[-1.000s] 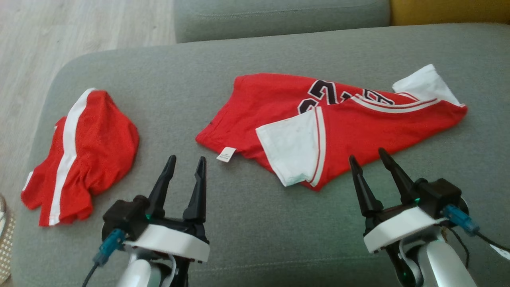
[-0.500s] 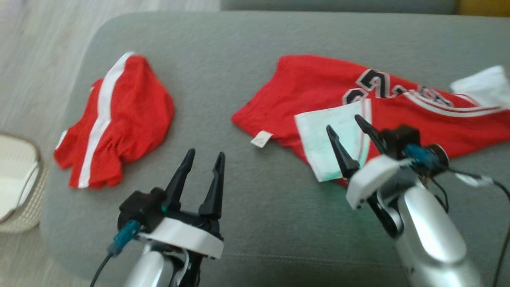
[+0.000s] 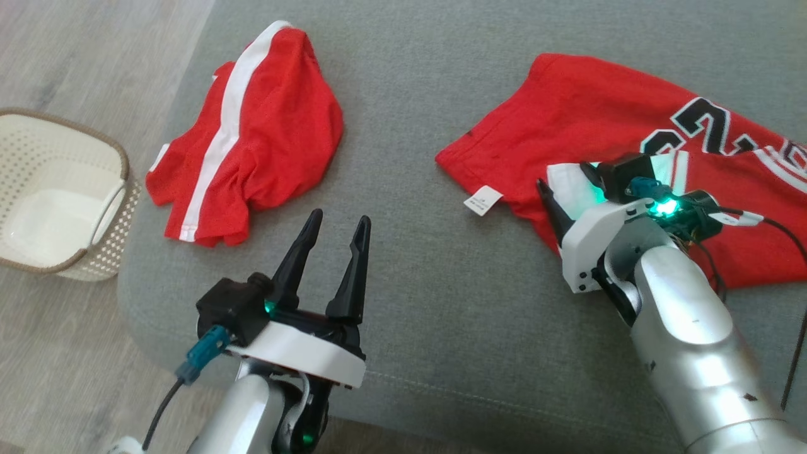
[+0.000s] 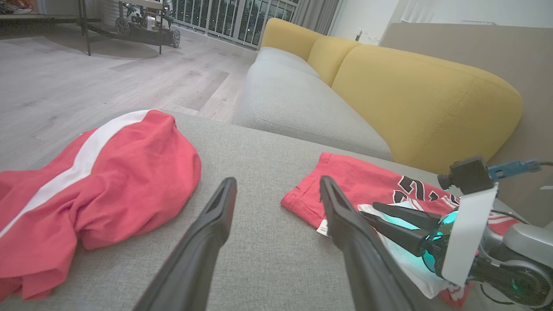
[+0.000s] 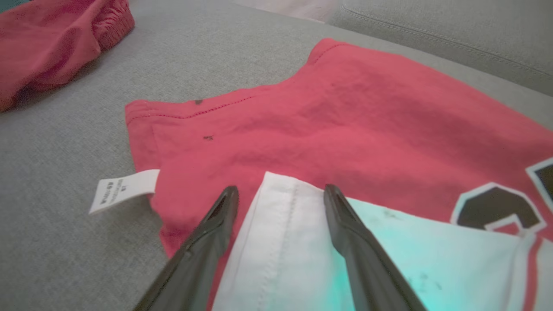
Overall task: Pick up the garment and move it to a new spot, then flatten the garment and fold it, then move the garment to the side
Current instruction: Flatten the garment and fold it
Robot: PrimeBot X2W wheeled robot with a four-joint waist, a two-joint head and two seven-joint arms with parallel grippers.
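Nearest the camera, the left gripper (image 3: 340,217) hovers over bare grey sofa cushion (image 3: 416,302), its two dark fingers spread and holding nothing, much as it stood a second ago. To its right, the right gripper (image 3: 563,176) has made the one real move. A second ago it waited short of the cloth's near edge; now the pale forearm has reached forward and the fingers sit over the white sleeve (image 3: 564,183) of the red jersey (image 3: 592,120). In the right wrist view its jaws are spread, one finger over red cloth and the other over the sleeve's stitched hem (image 5: 276,242), with nothing pinched yet. Whether the tips touch the fabric cannot be told.

The jersey lies crumpled on the cushion's right part, care label (image 3: 482,200) sticking out at its near edge, black numerals partly folded under. The head camera has also swung, so the whole scene sits differently; the clothes themselves have not moved. Farther left lie red shorts (image 3: 252,132) with a white stripe, and beyond the cushion's edge a pale woven basket (image 3: 120,164) on the floor.

This looks like the approach to the first pick-up, with closing on the sleeve likely next
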